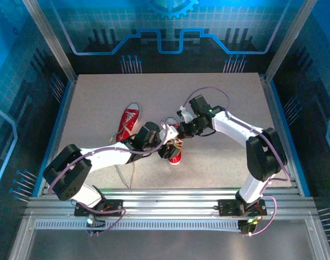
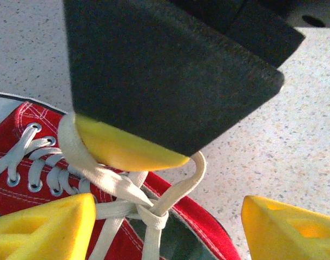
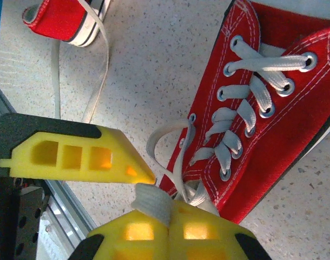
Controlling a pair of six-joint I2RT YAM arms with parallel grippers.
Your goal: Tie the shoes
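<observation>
On the grey speckled counter, one red canvas sneaker lies aside; the second sneaker sits under my tools. The first knot looks made. My left tool stands apart either side of it, and my right tool is clamped on the white lace. Next, I judge, comes forming a loop.

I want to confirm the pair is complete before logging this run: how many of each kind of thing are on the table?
Red canvas sneakers with white laces: 2 (sneaker lying apart, sneaker being tied)
Robot grippers with yellow fingers: 2 (left gripper, right gripper)
Total: 4
</observation>
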